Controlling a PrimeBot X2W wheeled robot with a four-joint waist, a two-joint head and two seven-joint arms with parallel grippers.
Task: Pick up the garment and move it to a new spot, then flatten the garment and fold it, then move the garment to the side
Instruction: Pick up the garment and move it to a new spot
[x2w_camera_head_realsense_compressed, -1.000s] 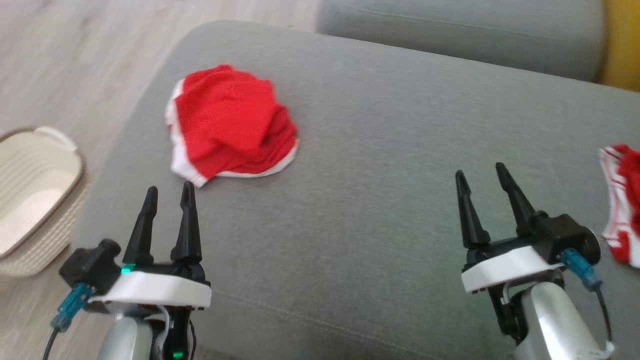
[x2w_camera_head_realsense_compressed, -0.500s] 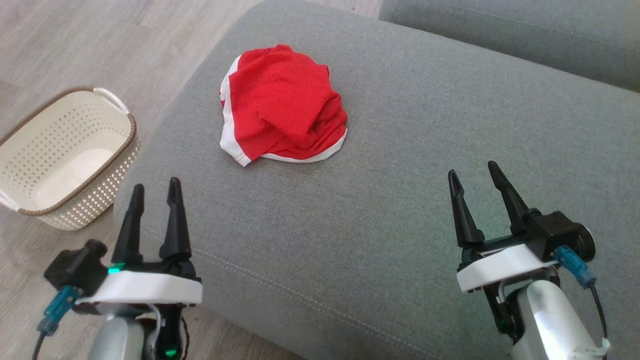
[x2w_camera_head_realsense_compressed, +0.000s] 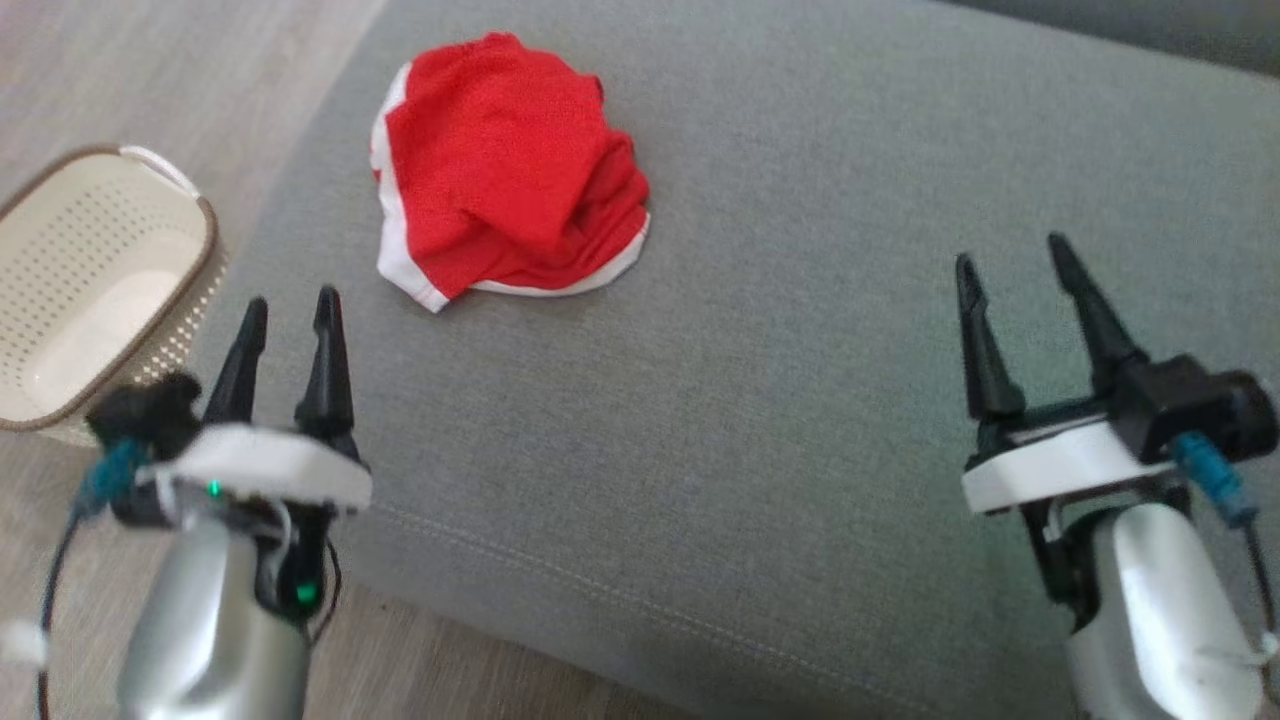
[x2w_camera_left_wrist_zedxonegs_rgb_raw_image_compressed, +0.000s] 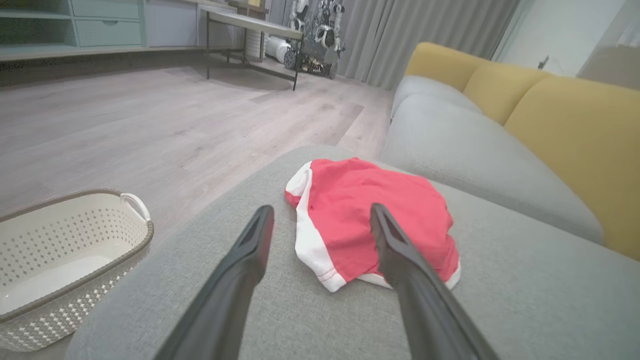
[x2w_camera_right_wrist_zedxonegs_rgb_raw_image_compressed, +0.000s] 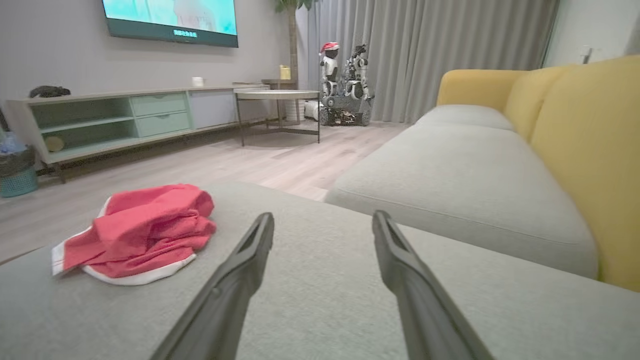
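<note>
Beyond the left tool (x2w_camera_head_realsense_compressed: 291, 297) lies the crumpled garment (x2w_camera_head_realsense_compressed: 505, 170), untouched.

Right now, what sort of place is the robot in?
Most likely a home living room: a grey-and-yellow sofa, and a wall-mounted TV above a long low cabinet. The red garment lies bunched on the sofa's grey seat.

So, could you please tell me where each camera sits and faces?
Head view: from the head, down at the garment on the cushion; left hand, right hand low.
Left wrist view: from that wrist, along its fingers toward the garment, basket left.
Right wrist view: from that wrist, along its fingers, toward the television.
All share the garment.
</note>
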